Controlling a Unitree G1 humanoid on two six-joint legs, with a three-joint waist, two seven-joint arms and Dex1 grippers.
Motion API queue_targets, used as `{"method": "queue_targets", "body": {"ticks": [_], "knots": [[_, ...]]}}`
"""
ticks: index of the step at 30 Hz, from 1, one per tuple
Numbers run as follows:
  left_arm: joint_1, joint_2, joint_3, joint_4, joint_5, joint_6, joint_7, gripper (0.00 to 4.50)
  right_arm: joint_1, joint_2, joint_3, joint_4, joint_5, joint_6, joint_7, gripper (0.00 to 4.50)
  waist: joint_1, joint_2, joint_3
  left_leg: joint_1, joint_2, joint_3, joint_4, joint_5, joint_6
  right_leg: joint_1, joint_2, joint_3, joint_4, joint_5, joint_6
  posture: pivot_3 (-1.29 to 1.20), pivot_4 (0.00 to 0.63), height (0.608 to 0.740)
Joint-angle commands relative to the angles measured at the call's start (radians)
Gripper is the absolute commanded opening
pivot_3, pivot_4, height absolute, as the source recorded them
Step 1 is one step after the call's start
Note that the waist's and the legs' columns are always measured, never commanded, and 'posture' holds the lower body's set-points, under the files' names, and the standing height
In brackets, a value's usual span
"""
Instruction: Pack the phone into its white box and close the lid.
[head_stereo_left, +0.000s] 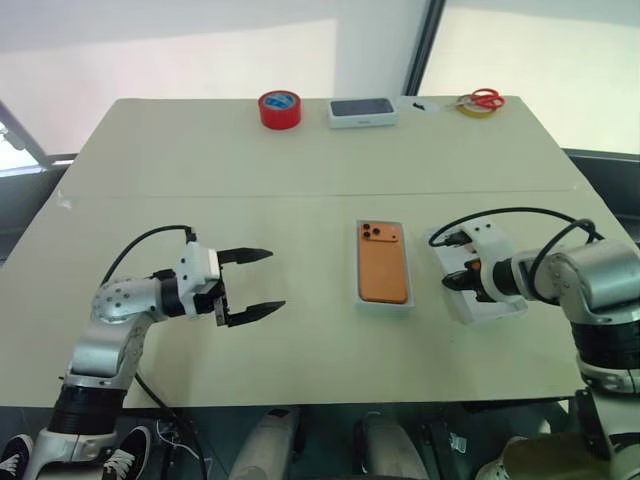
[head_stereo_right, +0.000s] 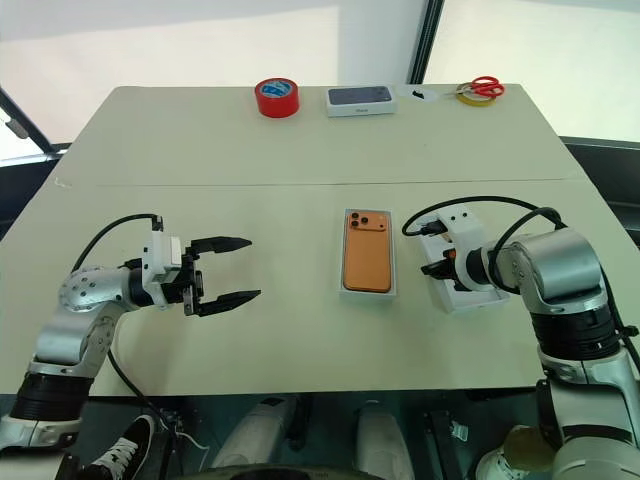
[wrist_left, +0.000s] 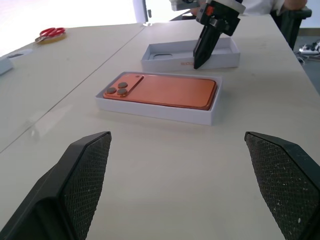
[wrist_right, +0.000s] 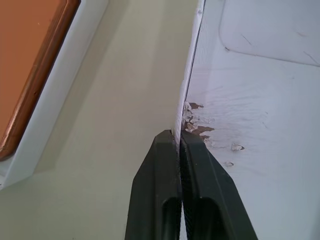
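The orange phone (head_stereo_left: 383, 262) lies flat inside the white box (head_stereo_left: 385, 306) at the middle of the table, camera lenses at the far end. Just right of it sits the lid (head_stereo_left: 497, 308), open side up, all white inside. My right gripper (head_stereo_left: 447, 282) points down at the lid's left wall. In the right wrist view its fingers (wrist_right: 160, 165) are shut on that thin wall (wrist_right: 186, 100), with the phone (wrist_right: 25, 60) off to one side. My left gripper (head_stereo_left: 276, 279) hovers open left of the box, pointing toward it, with nothing between its fingers.
At the table's far edge stand a red tape roll (head_stereo_left: 279, 109), a small white box with a dark top (head_stereo_left: 362, 111) and red-handled scissors (head_stereo_left: 487, 98). A seam crosses the table (head_stereo_left: 200, 195) behind the phone. Bare tabletop separates my left gripper from the box.
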Motion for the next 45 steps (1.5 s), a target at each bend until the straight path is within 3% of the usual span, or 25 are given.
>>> {"method": "queue_targets", "body": {"ticks": [1,4,7,11,16,19,23,28,37,45], "knots": [[-0.027,-0.012,0.018,-0.016,-0.042,0.059,0.048,4.50,-0.055,0.048,-0.053,0.071,-0.054,-0.119,-0.064,0.02,-0.002,0.000,0.000,0.000,0.000,0.000,0.000,0.000,0.000,0.000,0.000,0.000,0.000,0.000,0.000,0.00,0.150,0.736],[-0.043,-0.029,0.024,-0.006,-0.061,0.110,0.083,3.61,-0.118,0.082,-0.097,0.122,-0.079,-0.328,-0.079,0.00,0.002,0.002,0.001,0.000,0.000,0.000,0.000,0.000,0.000,-0.001,0.000,0.000,0.001,0.000,0.000,0.00,0.150,0.736],[-0.063,-0.065,0.029,0.001,-0.066,0.129,0.142,2.13,-0.135,0.147,-0.124,0.087,-0.047,-0.471,-0.054,0.00,0.004,0.003,0.002,-0.001,0.000,0.000,-0.001,0.002,0.001,-0.002,0.000,0.000,0.001,0.001,0.001,0.00,0.150,0.736],[-0.097,-0.128,0.027,0.007,-0.071,0.169,0.227,0.05,-0.118,0.324,-0.195,0.018,0.052,-0.537,-0.067,0.00,0.004,0.003,0.001,-0.001,0.000,-0.001,-0.001,0.003,0.001,-0.002,0.002,0.000,0.001,0.001,0.001,0.00,0.150,0.736],[-0.123,-0.177,0.025,0.008,-0.063,0.181,0.296,0.05,-0.095,0.548,-0.283,-0.050,0.199,-0.511,-0.137,0.00,0.003,0.003,0.001,0.000,0.001,-0.001,0.000,0.004,-0.001,-0.002,0.003,0.000,0.005,0.002,0.001,0.00,0.150,0.736],[-0.115,-0.193,0.009,-0.022,-0.070,0.202,0.315,0.05,-0.094,0.692,-0.378,-0.071,0.398,-0.323,-0.203,0.00,0.005,0.003,0.001,0.000,0.001,-0.001,0.000,0.004,-0.001,-0.003,0.003,0.000,0.005,0.002,0.001,0.00,0.150,0.736],[-0.108,-0.187,-0.009,-0.041,-0.081,0.219,0.292,0.05,-0.085,0.769,-0.444,-0.088,0.546,-0.158,-0.268,0.00,0.004,0.003,0.001,0.000,0.001,-0.002,0.000,0.004,-0.002,-0.003,0.003,0.001,0.005,0.002,0.001,0.00,0.150,0.736],[-0.104,-0.190,-0.028,-0.039,-0.053,0.197,0.289,0.05,-0.026,0.789,-0.445,-0.059,0.644,0.014,-0.337,0.00,0.004,0.004,0.000,0.000,0.001,-0.002,-0.001,0.003,-0.004,-0.003,0.003,0.001,0.005,0.002,0.000,0.00,0.150,0.736],[-0.089,-0.251,-0.155,-0.014,0.052,0.145,0.317,0.05,-0.048,0.760,-0.488,0.088,0.580,-0.002,-0.432,0.00,0.005,0.006,-0.001,0.000,0.001,-0.001,-0.002,0.003,-0.004,-0.004,0.003,0.002,0.005,0.002,0.000,0.00,0.150,0.736],[-0.187,-0.358,-0.205,0.106,0.110,0.116,0.348,0.05,-0.034,0.676,-0.452,0.166,0.534,-0.081,-0.369,0.00,0.008,0.007,-0.004,0.001,0.001,-0.001,-0.001,0.004,-0.002,-0.002,0.003,0.001,0.005,0.002,0.000,0.00,0.150,0.736]]}}
